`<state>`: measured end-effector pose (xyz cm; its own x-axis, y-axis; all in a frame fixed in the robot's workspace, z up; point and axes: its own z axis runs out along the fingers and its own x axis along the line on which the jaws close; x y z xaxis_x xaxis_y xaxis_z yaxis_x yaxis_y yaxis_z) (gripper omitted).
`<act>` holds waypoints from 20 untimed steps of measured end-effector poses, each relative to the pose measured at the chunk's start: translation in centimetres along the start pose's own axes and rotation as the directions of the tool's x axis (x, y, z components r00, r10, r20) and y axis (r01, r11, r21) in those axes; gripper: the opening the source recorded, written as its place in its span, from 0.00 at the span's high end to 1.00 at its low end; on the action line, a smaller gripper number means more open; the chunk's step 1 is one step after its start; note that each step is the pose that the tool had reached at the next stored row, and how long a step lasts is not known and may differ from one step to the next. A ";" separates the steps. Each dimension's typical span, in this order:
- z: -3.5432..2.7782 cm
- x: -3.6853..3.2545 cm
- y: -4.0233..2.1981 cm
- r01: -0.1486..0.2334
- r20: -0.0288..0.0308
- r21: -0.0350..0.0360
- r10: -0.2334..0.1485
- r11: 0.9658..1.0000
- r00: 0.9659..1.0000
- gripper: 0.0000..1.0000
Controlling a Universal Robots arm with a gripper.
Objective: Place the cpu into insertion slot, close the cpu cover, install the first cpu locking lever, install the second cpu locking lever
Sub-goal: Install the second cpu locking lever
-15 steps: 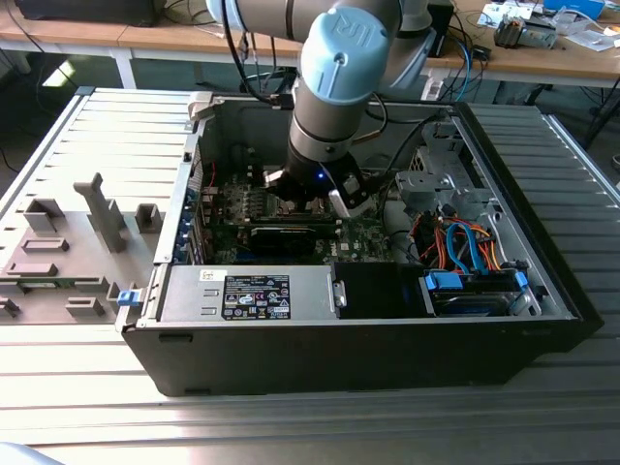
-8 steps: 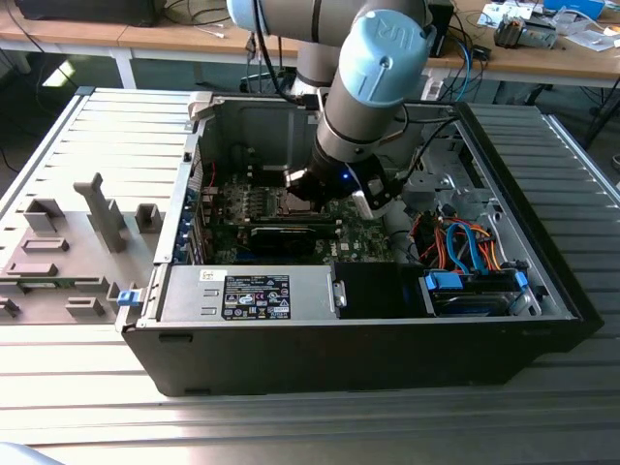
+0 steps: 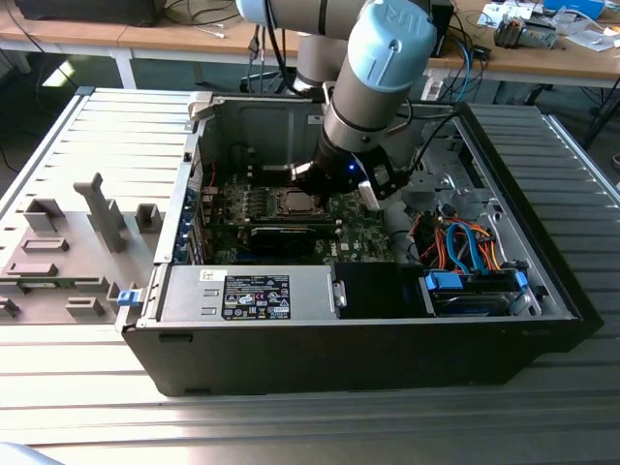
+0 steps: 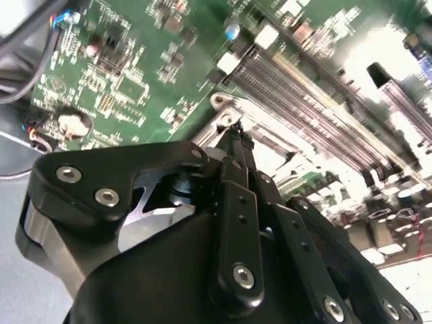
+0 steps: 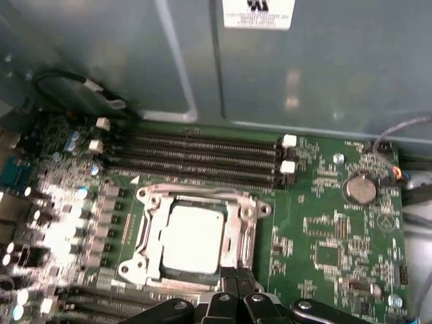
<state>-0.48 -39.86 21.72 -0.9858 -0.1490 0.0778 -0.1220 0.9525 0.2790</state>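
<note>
An open black computer case (image 3: 349, 339) lies on its side on a ribbed metal table (image 3: 291, 417). Inside it sits a green motherboard (image 5: 331, 236), with a grey power supply box (image 3: 247, 295) along the near wall and a tangle of blue and orange cables (image 3: 465, 247) toward the exterior view's right.

In the first wrist view, the cpu (image 5: 192, 236), a pale silvery square, rests inside the insertion slot (image 5: 152, 273). The cpu cover (image 5: 244, 214), a grey metal frame with a square window, lies down around the chip. A row of long dark memory slots (image 5: 202, 158) runs just beside the socket, and a round coin battery (image 5: 359, 190) sits well apart from it.

The robot arm (image 3: 383, 68) reaches down into the case. Its black gripper (image 5: 235, 278) hangs at the edge of the socket frame, fingers drawn narrowly together at the tip, touching or nearly touching the metal; whether it pinches a lever cannot be told.
</note>
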 end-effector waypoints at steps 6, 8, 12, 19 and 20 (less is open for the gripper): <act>0.37 -0.22 1.67 -0.012 -0.012 0.105 0.013 0.994 1.000 0.89; 0.52 -0.32 2.23 -0.015 -0.015 0.134 0.017 0.991 1.000 0.89; -0.37 -0.22 2.68 -0.017 -0.017 0.155 0.019 0.988 1.000 0.89; -1.18 0.70 3.05 -0.016 -0.001 0.172 0.016 0.985 1.000 0.89; -1.18 0.96 3.10 -0.016 0.003 0.179 0.016 0.984 1.000 0.89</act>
<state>-1.67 -37.37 23.79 -0.9879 -0.1330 0.0798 -0.1247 0.9870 0.1016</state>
